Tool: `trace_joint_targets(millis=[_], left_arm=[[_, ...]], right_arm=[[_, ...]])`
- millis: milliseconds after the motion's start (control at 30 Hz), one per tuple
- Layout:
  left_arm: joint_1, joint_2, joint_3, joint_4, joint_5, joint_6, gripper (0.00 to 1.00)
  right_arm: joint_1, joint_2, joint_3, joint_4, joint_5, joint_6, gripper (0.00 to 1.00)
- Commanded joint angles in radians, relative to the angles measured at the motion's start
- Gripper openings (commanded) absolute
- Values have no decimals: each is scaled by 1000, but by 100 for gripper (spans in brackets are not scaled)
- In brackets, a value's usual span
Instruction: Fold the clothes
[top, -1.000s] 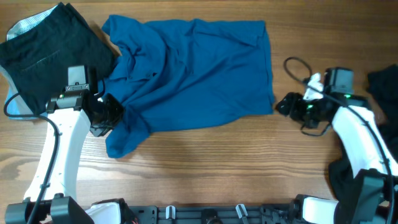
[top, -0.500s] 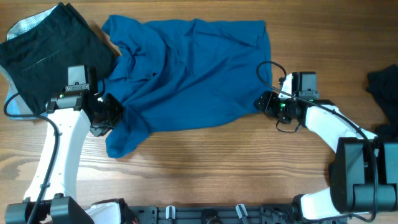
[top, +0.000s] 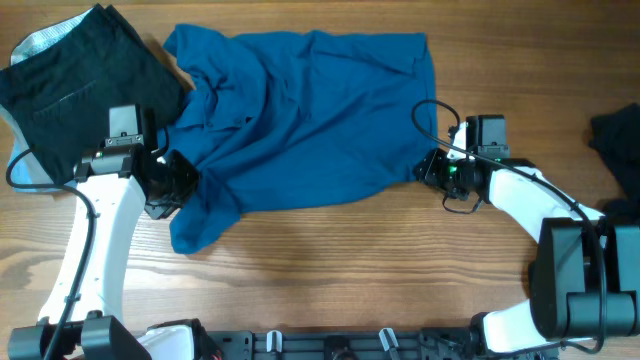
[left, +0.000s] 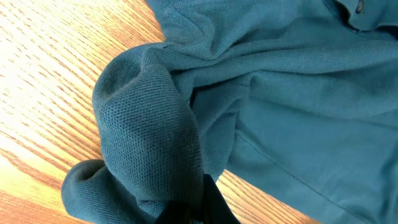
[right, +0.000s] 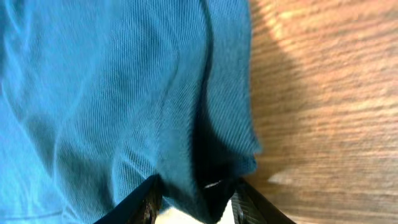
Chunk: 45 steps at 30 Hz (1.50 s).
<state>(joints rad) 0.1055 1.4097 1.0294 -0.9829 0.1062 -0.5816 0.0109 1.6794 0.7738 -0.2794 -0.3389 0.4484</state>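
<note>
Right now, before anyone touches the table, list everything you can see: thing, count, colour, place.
blue shirt: one, blue, spread crumpled across the table's middle
black garment: one, black, far-left corner
dark cloth: one, black, right edge, partly out of frame
table: one, light wood, under everything
cable: one, black, looping by the right claw
arms: two, white, left arm and right arm
left claw: black, on the shirt's lower-left sleeve
right claw: black, at the shirt's right hem

I read robot lab bench, not home: wood-grain table (top: 330, 260), white left arm (top: 100, 235), right arm (top: 540, 200), bases by black rail (top: 330, 345).
</note>
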Motion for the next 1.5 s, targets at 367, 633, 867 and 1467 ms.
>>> trace_joint_targets(millis=[367, 633, 867, 1467], left_arm=[[-5, -8, 9, 16, 14, 56, 4], [-5, -73, 264, 32, 16, 134, 4], [-2, -172, 479, 51, 16, 237, 4], [-3, -381, 570, 440, 16, 234, 4]], right_arm=[[-36, -90, 288, -568, 93, -226, 4], [-113, -122, 612, -869, 61, -318, 4], [-228, -213, 821, -965, 61, -390, 4], [-229, -464, 1278, -685, 360, -335, 4]])
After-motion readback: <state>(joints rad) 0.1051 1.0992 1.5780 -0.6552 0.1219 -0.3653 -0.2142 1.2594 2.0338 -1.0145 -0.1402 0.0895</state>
